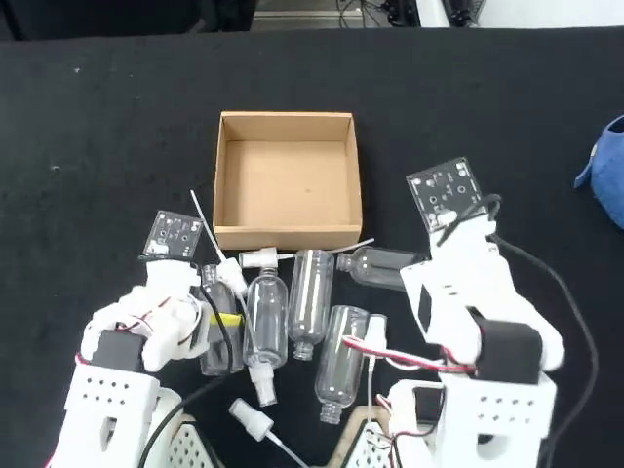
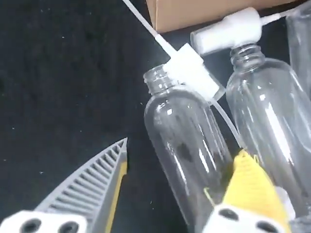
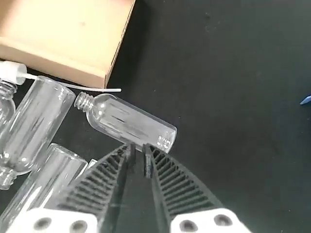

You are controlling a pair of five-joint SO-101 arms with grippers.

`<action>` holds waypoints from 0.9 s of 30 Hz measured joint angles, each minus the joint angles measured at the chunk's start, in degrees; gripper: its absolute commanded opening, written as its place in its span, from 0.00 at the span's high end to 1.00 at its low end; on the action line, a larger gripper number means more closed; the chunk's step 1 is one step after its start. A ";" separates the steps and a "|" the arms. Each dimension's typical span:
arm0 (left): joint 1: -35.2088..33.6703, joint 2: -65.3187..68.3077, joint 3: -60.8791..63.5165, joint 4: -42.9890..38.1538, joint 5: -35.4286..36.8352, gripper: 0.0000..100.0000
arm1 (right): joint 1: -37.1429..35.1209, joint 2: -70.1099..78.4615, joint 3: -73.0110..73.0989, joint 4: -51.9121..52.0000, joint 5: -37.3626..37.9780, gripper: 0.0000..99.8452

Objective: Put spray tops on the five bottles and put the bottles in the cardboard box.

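Observation:
The cardboard box (image 1: 288, 180) stands open and empty at mid-table. Several clear bottles without tops lie in front of it, with white spray tops (image 1: 252, 419) loose among them. My left gripper (image 2: 182, 148) is open, its fingers on either side of the leftmost bottle (image 2: 187, 141) (image 1: 216, 331). A spray top (image 2: 194, 73) lies across that bottle's neck, and another (image 2: 228, 31) rests at the mouth of the neighbouring bottle (image 2: 272, 107). My right gripper (image 3: 138, 146) is shut on nothing, its tips just short of the rightmost bottle (image 3: 126, 121) (image 1: 385, 265), which lies by the box's corner (image 3: 68, 39).
The table is covered in black cloth. A blue object (image 1: 609, 171) sits at the right edge. Both arm bases stand at the near edge, left (image 1: 107, 390) and right (image 1: 487, 390). Open cloth lies left, right and behind the box.

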 measured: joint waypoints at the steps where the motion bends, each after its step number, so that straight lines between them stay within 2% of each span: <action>1: 0.00 0.09 0.88 -0.79 0.88 0.79 | 0.00 0.09 0.70 -0.53 0.00 0.98; 8: -1.23 0.44 4.40 -1.85 -0.26 0.79 | 0.00 0.09 1.49 -1.14 0.00 0.98; 11: -4.75 0.44 4.40 -1.85 -2.99 0.87 | 0.00 0.09 1.49 -1.14 0.00 0.98; 15: -8.53 0.44 4.40 0.26 -10.29 0.97 | 0.09 0.09 1.49 -1.14 0.00 0.98; 21: -13.01 0.00 4.22 1.58 -18.37 0.97 | 0.09 0.09 1.49 -1.14 0.00 0.98; 27: -23.74 3.60 -4.31 1.67 -23.12 0.97 | 0.09 0.09 1.49 -1.14 0.00 0.98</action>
